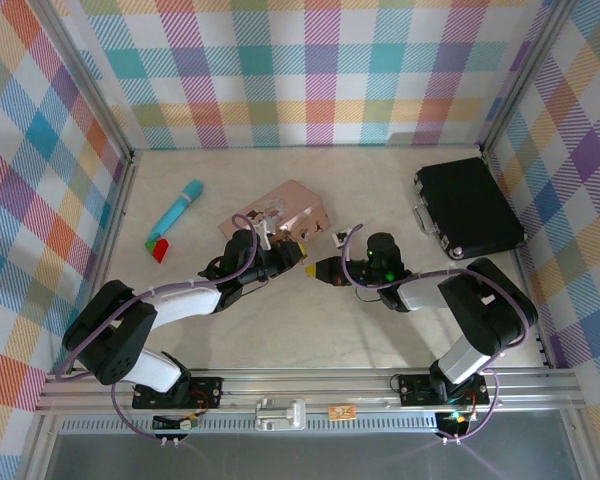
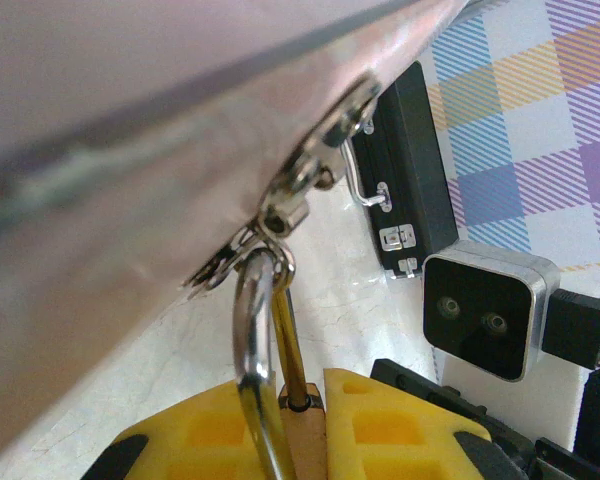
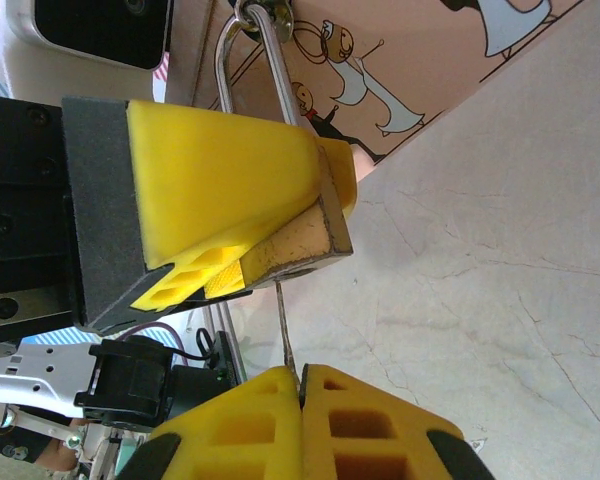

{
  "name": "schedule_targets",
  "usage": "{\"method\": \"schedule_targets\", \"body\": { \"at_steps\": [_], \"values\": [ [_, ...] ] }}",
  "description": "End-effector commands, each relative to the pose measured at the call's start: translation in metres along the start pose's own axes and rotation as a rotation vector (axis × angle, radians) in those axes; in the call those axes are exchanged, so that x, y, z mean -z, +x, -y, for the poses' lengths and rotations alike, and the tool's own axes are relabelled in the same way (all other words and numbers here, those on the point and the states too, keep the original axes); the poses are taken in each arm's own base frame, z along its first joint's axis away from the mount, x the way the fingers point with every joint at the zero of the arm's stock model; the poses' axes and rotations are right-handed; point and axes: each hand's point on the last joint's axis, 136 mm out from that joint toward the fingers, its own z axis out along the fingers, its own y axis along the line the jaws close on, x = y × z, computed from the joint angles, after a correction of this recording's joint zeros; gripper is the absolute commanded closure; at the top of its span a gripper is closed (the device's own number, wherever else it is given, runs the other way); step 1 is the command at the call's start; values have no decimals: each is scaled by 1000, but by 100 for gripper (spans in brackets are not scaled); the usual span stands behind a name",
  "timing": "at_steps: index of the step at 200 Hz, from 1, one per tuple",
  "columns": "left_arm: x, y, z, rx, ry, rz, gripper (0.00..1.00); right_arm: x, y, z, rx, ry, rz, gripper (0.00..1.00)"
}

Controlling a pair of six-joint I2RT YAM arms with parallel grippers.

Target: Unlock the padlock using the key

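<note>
The brass padlock (image 3: pixel 298 243) hangs by its metal shackle (image 2: pixel 252 335) from the clasp of the pink picture tin (image 1: pixel 280 205). My left gripper (image 2: pixel 305 435) is shut on the padlock's body, with a yellow finger (image 3: pixel 220 170) on each side. My right gripper (image 3: pixel 302 385) is shut on the thin grey key (image 3: pixel 283 325). The key's tip touches the bottom face of the padlock at the keyhole. In the top view the two grippers meet tip to tip just in front of the tin, left gripper (image 1: pixel 288 256) and right gripper (image 1: pixel 314 269).
A black case (image 1: pixel 470 208) lies at the back right. A turquoise pen-like tube (image 1: pixel 176 212) and a small red piece (image 1: pixel 160 250) lie at the back left. Checked walls enclose the table on three sides.
</note>
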Motion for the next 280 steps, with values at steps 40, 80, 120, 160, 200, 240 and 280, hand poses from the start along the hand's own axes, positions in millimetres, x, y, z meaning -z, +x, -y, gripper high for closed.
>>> {"method": "schedule_targets", "body": {
  "at_steps": [40,80,120,160,200,240,280],
  "values": [
    [7,-6,35,-46,119,23,100,4,-18,-13,43,9,72,100],
    [9,-6,33,-52,112,31,100,9,-22,-21,61,9,94,100],
    [8,-7,39,-55,130,26,100,10,-26,-31,77,-14,93,100],
    [9,-6,41,-43,145,29,100,4,-26,-26,24,-39,95,100],
    [11,-13,36,-40,99,66,100,11,-18,-10,-1,46,102,100],
    [13,-17,30,-6,66,93,100,20,-8,-2,-13,106,100,100],
    [15,-19,35,-3,79,94,100,18,-4,-1,-20,97,78,100]
  ]
}}
